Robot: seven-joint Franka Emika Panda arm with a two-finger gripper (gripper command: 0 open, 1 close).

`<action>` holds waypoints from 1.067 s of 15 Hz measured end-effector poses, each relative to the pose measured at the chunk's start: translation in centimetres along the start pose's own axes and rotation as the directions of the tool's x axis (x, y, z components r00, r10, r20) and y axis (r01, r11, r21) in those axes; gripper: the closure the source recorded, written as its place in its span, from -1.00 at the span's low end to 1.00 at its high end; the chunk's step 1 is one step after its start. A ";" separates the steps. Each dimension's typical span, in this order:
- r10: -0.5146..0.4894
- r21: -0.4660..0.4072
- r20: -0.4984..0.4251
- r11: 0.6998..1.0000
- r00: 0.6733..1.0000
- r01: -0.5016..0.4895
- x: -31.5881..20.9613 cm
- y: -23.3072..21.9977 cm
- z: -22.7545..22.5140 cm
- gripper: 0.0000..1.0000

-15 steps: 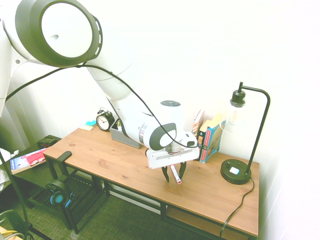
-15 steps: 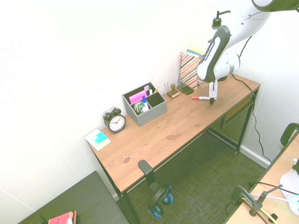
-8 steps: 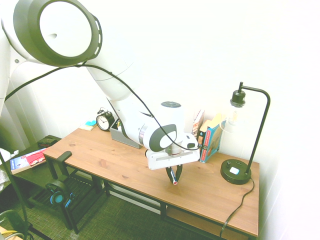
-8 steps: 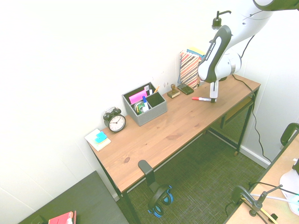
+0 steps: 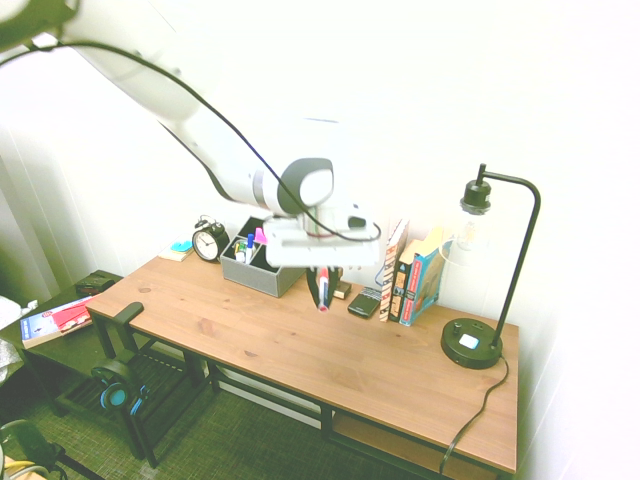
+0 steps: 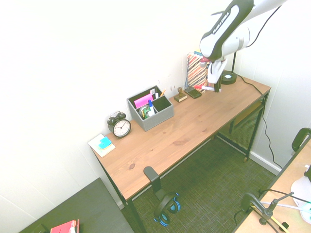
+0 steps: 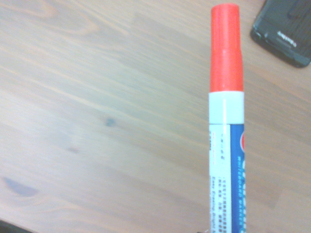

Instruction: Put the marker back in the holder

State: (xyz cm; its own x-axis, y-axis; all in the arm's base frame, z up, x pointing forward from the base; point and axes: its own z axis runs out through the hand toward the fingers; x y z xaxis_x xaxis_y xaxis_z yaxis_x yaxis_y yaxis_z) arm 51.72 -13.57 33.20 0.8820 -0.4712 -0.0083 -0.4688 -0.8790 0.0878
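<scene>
The gripper (image 5: 322, 292) hangs in the air above the wooden desk (image 5: 300, 350), its fingers clamped on the marker (image 5: 323, 291), which is lifted clear of the desk top. In the wrist view the marker (image 7: 226, 121) shows a red cap and a white barrel with a blue label; the print on it is too blurred to read. A dark phone (image 7: 284, 31) lies on the desk near the cap end, with small writing on it that cannot be made out. The holder (image 6: 151, 110), a grey box with pens and a pink block inside, stands at the back of the desk beside the alarm clock (image 6: 119, 125), well apart from the marker (image 6: 206, 88). Books (image 5: 415, 275) and a black lamp (image 5: 485, 270) stand on the gripper's other side
</scene>
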 end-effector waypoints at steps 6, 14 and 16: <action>0.305 -0.110 0.137 0.950 0.943 -0.291 -7.2 -10.3 -7.6 1.00; 0.478 -0.078 0.367 0.870 0.798 -0.486 -1.9 -16.7 -3.5 1.00; 0.520 -0.058 0.419 0.833 0.744 -0.550 0.4 -17.3 -2.1 1.00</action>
State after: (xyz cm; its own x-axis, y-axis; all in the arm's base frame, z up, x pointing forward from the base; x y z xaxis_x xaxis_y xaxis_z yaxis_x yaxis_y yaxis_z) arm 60.25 1.57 33.73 0.3922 -0.8388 -0.3776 -0.8728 -0.4690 0.1354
